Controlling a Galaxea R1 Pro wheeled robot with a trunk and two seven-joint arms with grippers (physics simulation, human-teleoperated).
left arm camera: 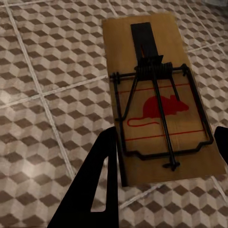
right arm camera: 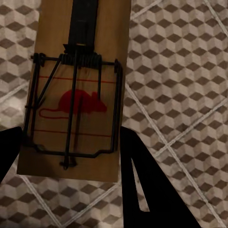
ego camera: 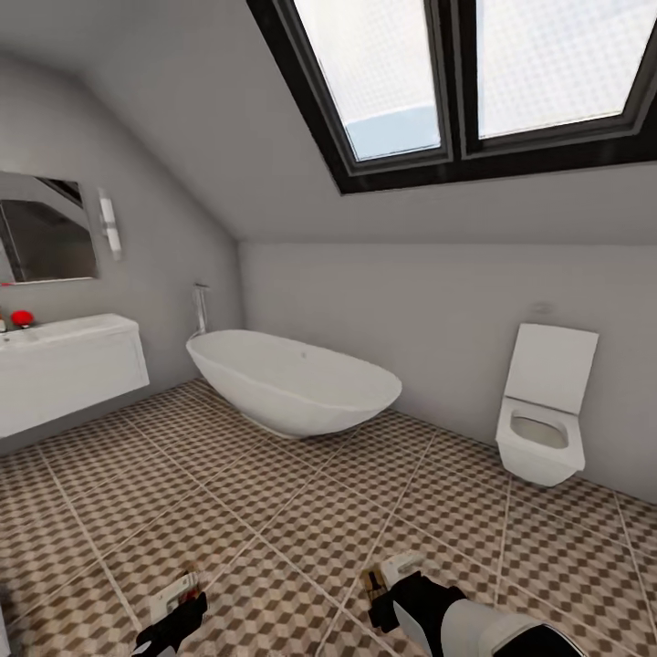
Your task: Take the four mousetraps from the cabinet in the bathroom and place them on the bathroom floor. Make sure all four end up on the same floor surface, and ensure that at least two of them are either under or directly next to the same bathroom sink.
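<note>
1. Your left gripper (ego camera: 182, 593) sits low at the near left of the head view, clamped on a flat tan wooden mousetrap with dark wire spring and a red mouse print (left arm camera: 159, 102); in the left wrist view its black fingers (left arm camera: 102, 180) press against the board's two long edges.
2. Your right gripper (ego camera: 383, 584) sits at the near right, closed on a second tan wooden mousetrap of the same kind (right arm camera: 78, 90); the right wrist view shows the black fingers (right arm camera: 142, 185) flanking the board's end.
3. Both traps hang above the bathroom floor of small brown, beige and cream cube-patterned tiles (ego camera: 301, 520), not resting on it as far as you can tell.
4. Farther off, centre-left, stands a large glossy white oval bathtub (ego camera: 292, 379) on that floor, with a chrome standing tap (ego camera: 200, 308) at its far left end.
5. At the far right, a white boxy wall-hung toilet (ego camera: 543, 411) has its lid raised.
6. At the left, a white wall-mounted vanity with a basin top (ego camera: 64, 365) sits under a mirror (ego camera: 46, 228), with a red object (ego camera: 22, 318) on its top.
7. A black-framed skylight (ego camera: 474, 82) is set in the sloped ceiling.
</note>
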